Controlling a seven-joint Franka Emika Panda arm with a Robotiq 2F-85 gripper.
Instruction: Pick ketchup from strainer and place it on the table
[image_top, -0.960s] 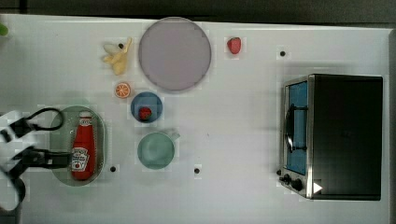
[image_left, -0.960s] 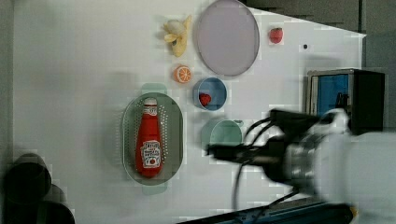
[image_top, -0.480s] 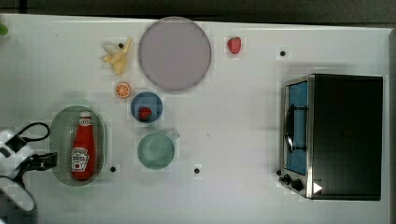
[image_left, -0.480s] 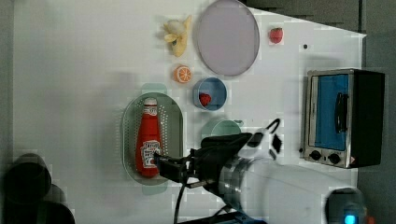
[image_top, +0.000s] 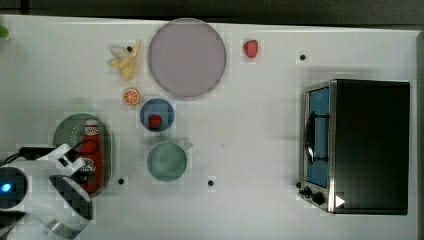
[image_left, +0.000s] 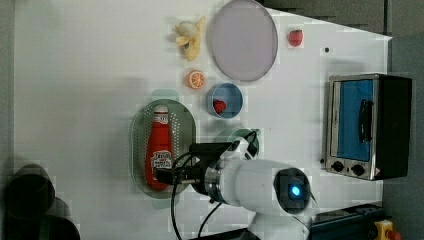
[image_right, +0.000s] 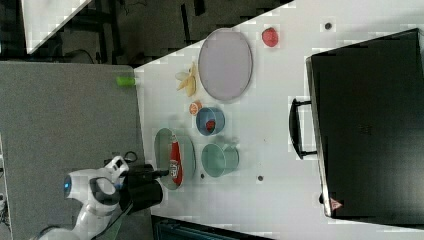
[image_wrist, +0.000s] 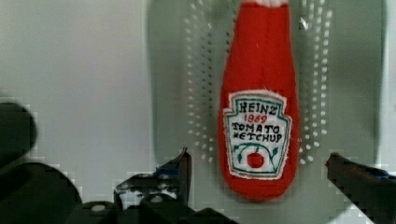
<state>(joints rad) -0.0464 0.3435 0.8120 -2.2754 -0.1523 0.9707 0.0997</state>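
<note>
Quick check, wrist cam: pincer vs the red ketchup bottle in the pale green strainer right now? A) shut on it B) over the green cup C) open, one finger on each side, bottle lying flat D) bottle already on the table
C: the open pincer has one finger on each side of the small red ketchup bottle, which lies flat in the pale green perforated plastic strainer.

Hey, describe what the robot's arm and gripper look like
The arm is white and rounded, with dark joint bands and a round dark cap carrying a glowing blue light. Black cables loop beside it. The gripper is black, with dark fingers showing blue on their tips.
</note>
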